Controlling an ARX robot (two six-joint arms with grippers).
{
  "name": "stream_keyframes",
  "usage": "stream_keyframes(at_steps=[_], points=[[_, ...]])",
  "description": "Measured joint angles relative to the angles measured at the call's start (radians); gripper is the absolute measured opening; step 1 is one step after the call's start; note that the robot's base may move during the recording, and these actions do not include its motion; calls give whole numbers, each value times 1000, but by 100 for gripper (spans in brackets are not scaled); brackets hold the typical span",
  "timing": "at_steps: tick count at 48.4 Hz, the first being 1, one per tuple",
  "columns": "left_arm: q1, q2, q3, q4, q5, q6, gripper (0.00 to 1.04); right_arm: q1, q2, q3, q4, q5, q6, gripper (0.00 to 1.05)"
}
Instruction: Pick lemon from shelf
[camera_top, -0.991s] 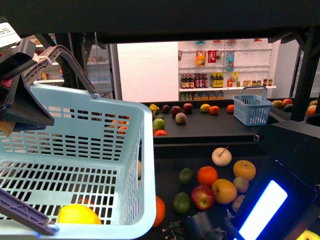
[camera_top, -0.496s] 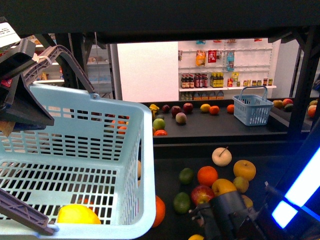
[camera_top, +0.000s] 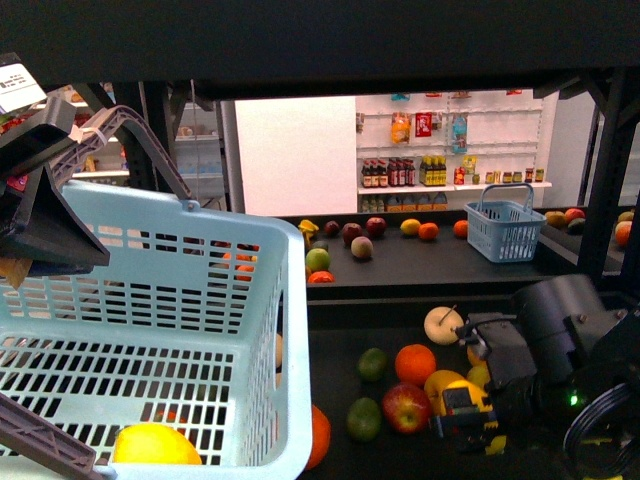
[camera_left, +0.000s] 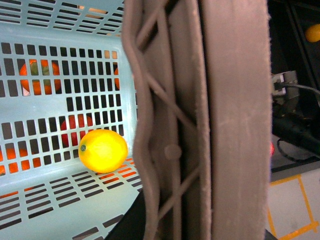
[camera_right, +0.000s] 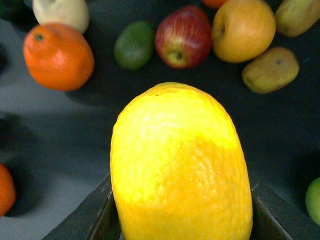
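The right gripper (camera_top: 465, 408) was closed on the lemon (camera_right: 180, 165) above the shelf (camera_top: 335, 345); the left gripper (camera_top: 40, 215) clamped the handle (camera_left: 235, 125).

Bright yellow lemon (camera_right: 180, 165), pale blue slotted basket (camera_top: 290, 330), black shelf (camera_top: 420, 262).

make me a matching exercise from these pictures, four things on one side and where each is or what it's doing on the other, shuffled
1 right pincer
2 red apple
3 small basket
4 large basket

a stands far back on the shelf
b has one yellow fruit inside
c shut on the lemon
d lies beside an orange

Pairs: 1-c, 2-d, 3-a, 4-b
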Motion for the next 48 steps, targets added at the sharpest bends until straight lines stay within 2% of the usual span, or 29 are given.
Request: stream_keyframes(at_steps=[16, 34, 48], points=[[0, 0, 0, 0, 0, 0, 15, 24, -349, 24, -121, -31, 1, 54], [0, 0, 0, 0, 0, 0, 15, 265, -467, 134, -255, -72, 35, 54], [0, 0, 0, 0, 0, 0, 15, 388, -436, 157, -272, -68, 40, 54]])
